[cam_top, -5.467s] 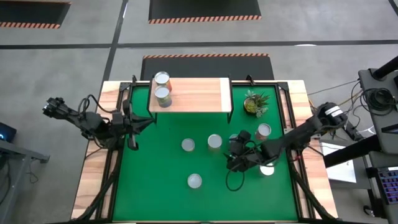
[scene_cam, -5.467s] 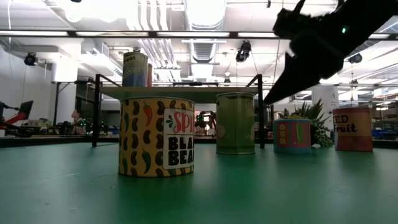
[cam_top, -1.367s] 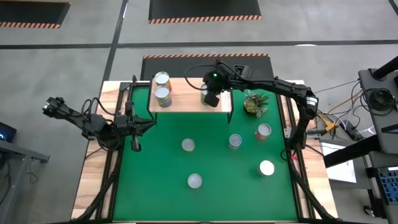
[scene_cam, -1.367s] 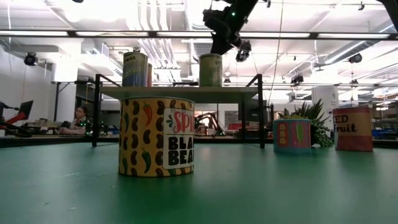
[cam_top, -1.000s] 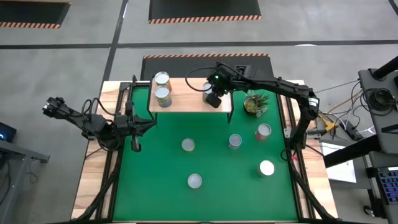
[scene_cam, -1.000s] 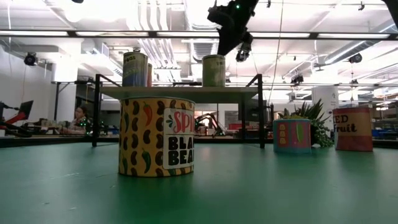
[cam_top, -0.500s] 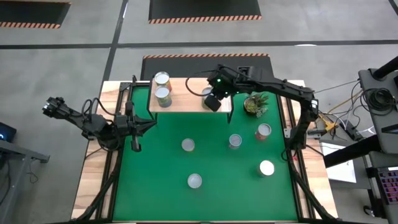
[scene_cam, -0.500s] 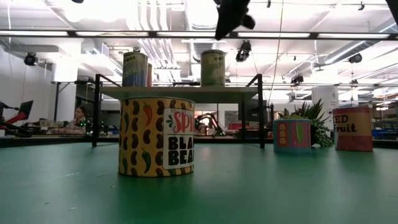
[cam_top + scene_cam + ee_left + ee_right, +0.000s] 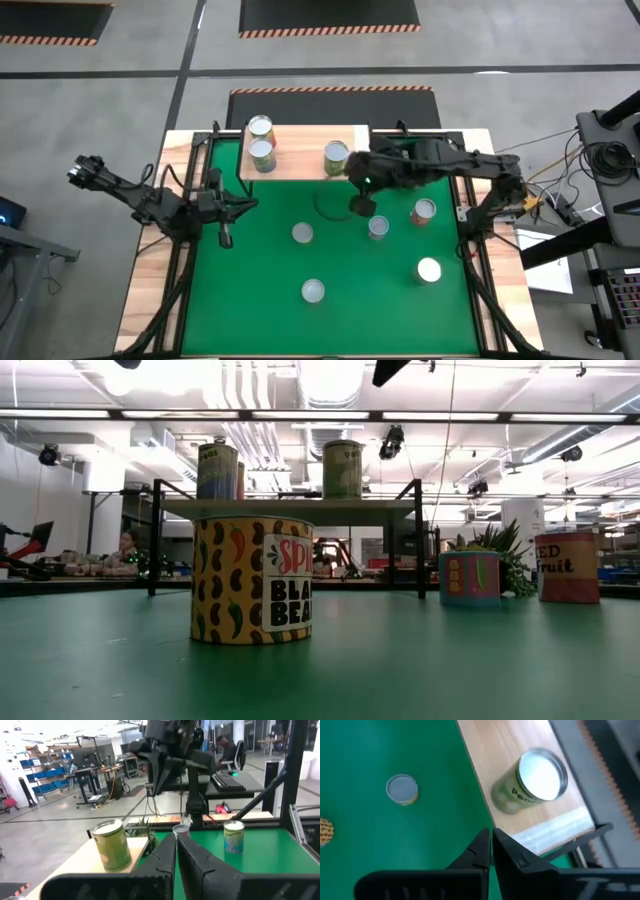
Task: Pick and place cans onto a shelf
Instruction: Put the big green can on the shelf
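Note:
Three cans stand upright on the light-wood shelf (image 9: 305, 152) at the table's far edge: two at its left end (image 9: 261, 140) and a green-labelled can (image 9: 336, 157) near its right end. The green can (image 9: 532, 782) also shows in the low view (image 9: 343, 470). Several more cans stand on the green table, among them a yellow one (image 9: 252, 580) and a silver-topped one (image 9: 378, 227). My right gripper (image 9: 360, 205) hangs shut over the table just in front of the shelf, its fingers (image 9: 491, 840) empty. My left gripper (image 9: 176, 845) waits shut at the table's left (image 9: 245, 203).
A small potted plant (image 9: 412, 166) stands right of the shelf, partly under the right arm. A red-labelled can (image 9: 424, 211) and a white-topped can (image 9: 429, 270) stand on the table's right side. Other cans (image 9: 303, 233) (image 9: 313, 291) stand near the middle.
My right gripper has drawn away from the green can on the shelf, toward the table's near edge and upward, and now hangs over the green table; it has almost left the low view at the top. The green can stays upright on the shelf.

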`<state>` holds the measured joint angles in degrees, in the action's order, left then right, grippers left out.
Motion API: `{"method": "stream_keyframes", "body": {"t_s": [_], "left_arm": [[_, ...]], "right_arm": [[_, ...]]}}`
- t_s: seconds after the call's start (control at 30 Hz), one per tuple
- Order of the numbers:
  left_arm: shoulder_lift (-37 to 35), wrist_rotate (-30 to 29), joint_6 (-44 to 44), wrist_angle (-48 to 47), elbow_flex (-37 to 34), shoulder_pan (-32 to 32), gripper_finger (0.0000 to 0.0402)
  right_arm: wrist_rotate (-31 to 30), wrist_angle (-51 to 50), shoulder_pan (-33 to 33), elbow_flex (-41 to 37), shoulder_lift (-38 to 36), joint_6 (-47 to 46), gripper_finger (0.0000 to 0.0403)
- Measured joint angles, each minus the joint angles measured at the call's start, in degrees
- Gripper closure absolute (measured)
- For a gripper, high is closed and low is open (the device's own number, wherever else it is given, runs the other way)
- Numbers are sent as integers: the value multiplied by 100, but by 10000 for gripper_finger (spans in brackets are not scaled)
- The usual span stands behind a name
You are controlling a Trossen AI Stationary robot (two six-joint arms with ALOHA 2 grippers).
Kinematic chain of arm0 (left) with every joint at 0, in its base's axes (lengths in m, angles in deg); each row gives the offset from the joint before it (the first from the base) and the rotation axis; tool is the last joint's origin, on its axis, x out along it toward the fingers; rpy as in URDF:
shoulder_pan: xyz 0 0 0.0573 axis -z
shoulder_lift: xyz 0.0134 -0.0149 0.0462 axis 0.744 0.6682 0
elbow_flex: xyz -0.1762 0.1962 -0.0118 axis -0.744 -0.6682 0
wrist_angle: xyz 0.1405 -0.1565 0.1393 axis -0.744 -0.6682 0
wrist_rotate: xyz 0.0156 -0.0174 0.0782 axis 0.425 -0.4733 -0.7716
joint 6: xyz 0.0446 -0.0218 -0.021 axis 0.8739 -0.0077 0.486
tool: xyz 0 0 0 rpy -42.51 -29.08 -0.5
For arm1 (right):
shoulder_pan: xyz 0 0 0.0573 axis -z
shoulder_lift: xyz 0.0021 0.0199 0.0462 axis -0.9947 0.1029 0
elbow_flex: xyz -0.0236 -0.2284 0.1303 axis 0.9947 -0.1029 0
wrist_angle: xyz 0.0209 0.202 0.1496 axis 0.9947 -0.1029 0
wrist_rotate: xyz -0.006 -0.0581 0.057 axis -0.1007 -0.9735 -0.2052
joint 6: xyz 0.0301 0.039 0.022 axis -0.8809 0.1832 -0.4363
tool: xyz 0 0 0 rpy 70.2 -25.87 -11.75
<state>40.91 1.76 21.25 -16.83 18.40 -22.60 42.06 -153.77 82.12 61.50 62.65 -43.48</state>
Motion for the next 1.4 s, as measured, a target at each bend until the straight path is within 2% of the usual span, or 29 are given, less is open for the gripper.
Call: {"method": "stream_keyframes", "body": {"t_s": [0.13, 0.27, 0.47, 0.63, 0.7, 0.87, 1.0, 1.17, 1.4], "left_arm": [[289, 0, -4, 154, 26, 0, 401], [857, -4, 20, 456, 303, -17, 401], [2153, 4, 229, 264, 1186, -226, 401], [3207, 13, 398, -513, 2127, -811, 401], [3596, 117, 318, -878, 2453, -1139, 402], [4464, 861, 138, -1390, 3072, -1876, 402], [4948, 942, 129, -1447, 3314, -2266, 402], [5322, 942, 129, -1424, 3507, -2576, 402], [5511, 918, 151, -1451, 3591, -2885, 402]], "right_arm": [[-99, 1062, -120, -993, -533, 488, 394], [-88, 2161, 136, -2056, -1120, 1129, 394], [364, 3516, 979, -3232, -1930, 1784, 394], [1073, 4377, 1899, -3868, -2244, 1966, 394], [1478, 4653, 2233, -4062, -2252, 2063, 394], [2271, 5138, 2899, -4359, -2058, 2305, 394], [2868, 5367, 3244, -4382, -1783, 2377, 394], [3238, 5567, 3440, -4384, -1366, 2543, 394], [3426, 5665, 3435, -4387, -1056, 2709, 394]]}}
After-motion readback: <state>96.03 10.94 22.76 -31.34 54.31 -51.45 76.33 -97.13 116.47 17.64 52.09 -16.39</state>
